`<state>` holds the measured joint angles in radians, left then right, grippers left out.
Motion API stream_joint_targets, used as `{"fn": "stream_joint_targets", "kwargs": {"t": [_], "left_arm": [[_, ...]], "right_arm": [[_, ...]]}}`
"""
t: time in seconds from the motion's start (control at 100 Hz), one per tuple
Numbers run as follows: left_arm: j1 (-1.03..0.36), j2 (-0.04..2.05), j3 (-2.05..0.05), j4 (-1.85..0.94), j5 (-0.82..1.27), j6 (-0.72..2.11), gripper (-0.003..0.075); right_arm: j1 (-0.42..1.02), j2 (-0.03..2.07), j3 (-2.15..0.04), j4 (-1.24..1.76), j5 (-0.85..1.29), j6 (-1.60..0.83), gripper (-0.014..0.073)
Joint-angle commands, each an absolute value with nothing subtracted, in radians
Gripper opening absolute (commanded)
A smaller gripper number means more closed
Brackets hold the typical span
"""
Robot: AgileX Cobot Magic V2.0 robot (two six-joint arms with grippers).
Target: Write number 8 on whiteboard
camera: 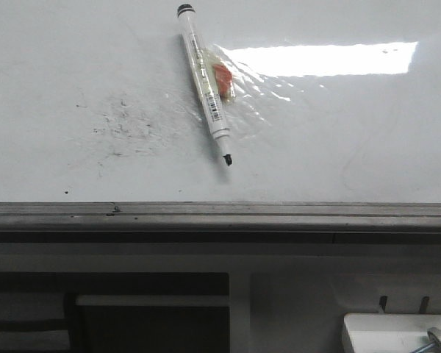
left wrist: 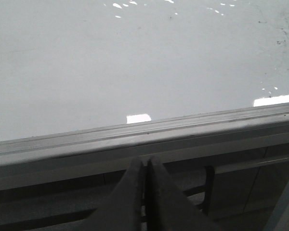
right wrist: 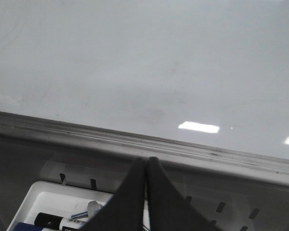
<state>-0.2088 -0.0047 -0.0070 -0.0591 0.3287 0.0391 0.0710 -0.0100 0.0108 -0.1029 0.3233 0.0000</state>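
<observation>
Uncapped marker (camera: 206, 84) flat on whiteboard (camera: 51, 66), both hands closed, apart.

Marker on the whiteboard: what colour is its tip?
Black, clearest in the front view: the marker has a black tip.

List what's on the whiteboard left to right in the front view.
Grey-black smudge specks → marker, lying uncapped with its tip toward the near edge → orange-red piece under clear tape against the marker → bright light glare. All on the whiteboard; no 8 drawn.

The whiteboard (camera: 66, 66) lies open all round the marker (camera: 204, 82), its only obstacle.
</observation>
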Motion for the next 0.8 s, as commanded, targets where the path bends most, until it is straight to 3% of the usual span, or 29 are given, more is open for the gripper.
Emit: {"fn": "stream_joint_targets", "kwargs": {"t": [0.0,0.34,0.48,0.58,0.79], "left_arm": [[-0.206,-0.032,0.032,-0.07,0.283,0.032,-0.002],[-0.206,-0.032,0.032,-0.061,0.283,0.032,-0.002],[-0.206,-0.032,0.032,-0.056,0.275,0.032,-0.002],[-0.206,-0.032,0.032,-0.092,0.234,0.032,-0.002],[-0.206,-0.032,0.032,-0.715,-0.056,0.032,-0.002]], "right_arm": [[0.065,-0.031,0.024,-0.117,0.291,0.0,-0.0064],[0.065,-0.031,0.024,-0.165,0.278,0.0,-0.0064],[0.065,-0.031,0.024,-0.188,0.103,0.0,-0.0064],[0.065,-0.031,0.024,0.0,-0.058,0.053,-0.0064],[0.065,-0.031,0.024,0.443,-0.149,0.108,-0.0064]]}}
